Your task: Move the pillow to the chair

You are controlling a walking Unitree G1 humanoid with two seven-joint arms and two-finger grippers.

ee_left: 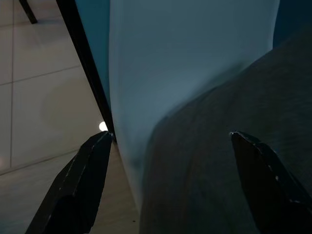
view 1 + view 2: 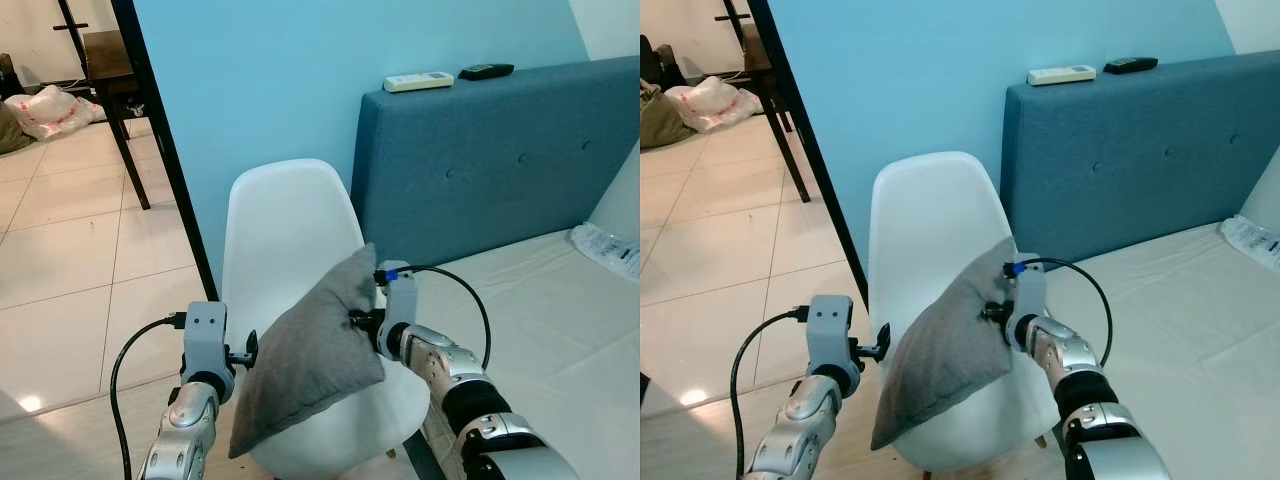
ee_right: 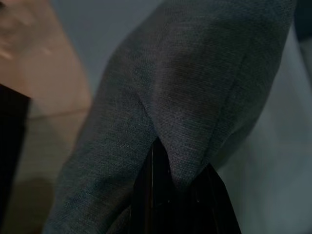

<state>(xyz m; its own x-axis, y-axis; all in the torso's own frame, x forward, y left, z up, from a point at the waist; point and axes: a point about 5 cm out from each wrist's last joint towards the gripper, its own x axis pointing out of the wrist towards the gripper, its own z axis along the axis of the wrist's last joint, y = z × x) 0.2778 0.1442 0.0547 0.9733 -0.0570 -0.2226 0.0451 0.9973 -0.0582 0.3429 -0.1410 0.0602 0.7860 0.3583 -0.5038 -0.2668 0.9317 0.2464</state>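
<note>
A grey pillow [image 2: 310, 350] hangs tilted over the seat of a white shell chair [image 2: 285, 220], its lower corner past the seat's front edge. My right gripper [image 2: 358, 322] is shut on the pillow's right edge; in the right wrist view the fabric [image 3: 185, 97] is pinched between the fingers [image 3: 146, 195]. My left gripper [image 2: 250, 350] is open at the pillow's left side. In the left wrist view its fingertips [image 1: 97, 146] stand wide apart, with the pillow [image 1: 234, 161] and the chair back [image 1: 185, 58] ahead.
A blue headboard [image 2: 500, 160] stands right of the chair, with a white remote [image 2: 418, 81] and a black remote [image 2: 486, 71] on top. The mattress [image 2: 560, 320] carries a plastic packet [image 2: 605, 245]. A black frame post [image 2: 165, 150] stands left; a dark table [image 2: 105, 60] and bags [image 2: 50, 110] lie beyond.
</note>
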